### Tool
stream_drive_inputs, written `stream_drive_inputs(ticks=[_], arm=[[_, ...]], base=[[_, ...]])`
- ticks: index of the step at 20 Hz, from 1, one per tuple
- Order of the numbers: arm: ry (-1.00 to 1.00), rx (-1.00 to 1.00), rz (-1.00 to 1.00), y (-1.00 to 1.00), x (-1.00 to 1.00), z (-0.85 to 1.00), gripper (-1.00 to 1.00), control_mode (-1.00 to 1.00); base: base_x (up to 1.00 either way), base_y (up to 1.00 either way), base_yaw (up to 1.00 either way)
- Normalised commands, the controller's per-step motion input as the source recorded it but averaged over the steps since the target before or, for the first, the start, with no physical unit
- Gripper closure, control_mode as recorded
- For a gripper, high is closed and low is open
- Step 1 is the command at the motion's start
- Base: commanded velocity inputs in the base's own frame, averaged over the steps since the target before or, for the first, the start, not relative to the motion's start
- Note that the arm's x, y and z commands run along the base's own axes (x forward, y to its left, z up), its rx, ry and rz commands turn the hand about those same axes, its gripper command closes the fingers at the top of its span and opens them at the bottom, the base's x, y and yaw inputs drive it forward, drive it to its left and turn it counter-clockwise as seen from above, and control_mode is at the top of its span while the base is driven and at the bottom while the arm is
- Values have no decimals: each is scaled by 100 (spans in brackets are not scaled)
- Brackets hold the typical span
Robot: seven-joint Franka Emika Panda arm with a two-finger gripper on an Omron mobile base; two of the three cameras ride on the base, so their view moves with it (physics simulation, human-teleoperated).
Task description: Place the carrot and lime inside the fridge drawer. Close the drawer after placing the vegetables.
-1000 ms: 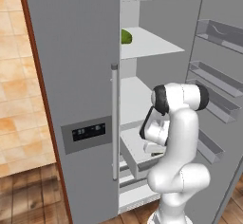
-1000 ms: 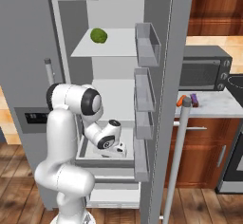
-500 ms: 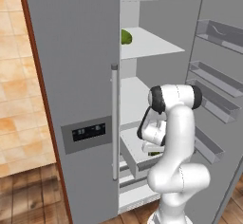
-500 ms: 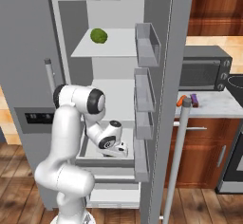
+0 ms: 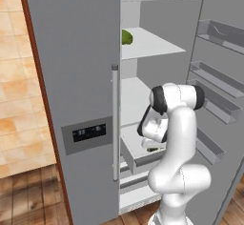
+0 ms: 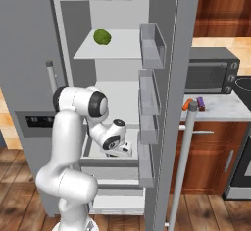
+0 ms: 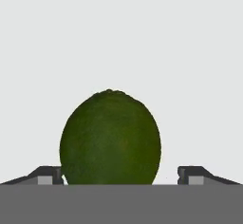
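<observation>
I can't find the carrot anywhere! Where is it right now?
The carrot lies on the counter right of the fridge in the right base view, in front of the microwave and beside a purple snack bar.

The fridge drawer [image 5: 143, 155] stands pulled out with its top open, and the arm reaches down into it from above. Inside, in the hand view, the lime [image 7: 110, 140] sits between the gripper's [image 7: 118, 175] spread fingertips: the left tip lies right against it, while a clear gap remains on the right side. Pale drawer floor beyond the lime is bare. To the right, the open fridge door [image 6: 174, 103] with its stacked door bins [image 6: 149, 100] stands close beside the drawer, narrowing that side. On the left, the closed freezer door [image 5: 81, 90] and its tall handle [image 5: 115, 124] border the opening. A shelf [image 5: 131, 100] overhangs the drawer's rear.
</observation>
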Motion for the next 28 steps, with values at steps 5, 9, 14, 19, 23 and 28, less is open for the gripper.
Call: stream_drive_inputs(ticks=[5,9,14,19,23,28], arm=[[0,0,0,0,-40,0,-100,-100],[0,-2,0,0,-83,5,-100,-100],[-1,-4,0,0,-21,70,-100,-100],[-13,-6,0,1,-4,100,-100,-100],[-14,-1,-1,0,-42,100,-100,-100],[-14,0,-4,0,-70,100,-100,-100]], base=[[0,0,0],[0,0,0],[0,0,0],[0,0,0],[0,0,0],[0,0,0]])
